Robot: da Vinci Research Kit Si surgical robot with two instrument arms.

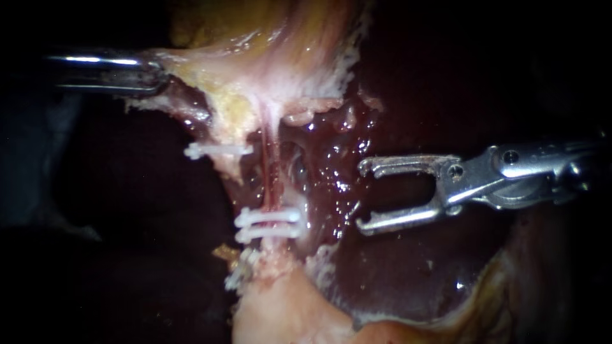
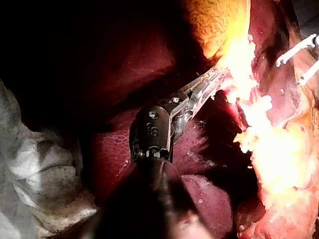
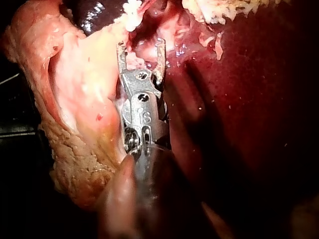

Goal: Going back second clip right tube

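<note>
Our right instrument's hand (image 1: 361, 195) is spread wide, its two jaws well apart and touching nothing, and it hovers over the dark, wet liver (image 1: 408, 267). Straight ahead of its tips, across a strip of glistening tissue, runs the right tube (image 1: 270, 172), a thin red strand stretched taut. Two white clips (image 1: 268, 224) sit side by side across the tube's end, level with the hand's lower jaw, near it but apart. A single white clip (image 1: 217, 150) lies beyond the tube from the hand, on a paler strand level with the upper jaw. Our left instrument's hand (image 2: 212, 82) is pressed together on the edge of the pale tissue (image 1: 255, 70) that the tube runs into, and it pinches that edge on the far side from the right hand.
</note>
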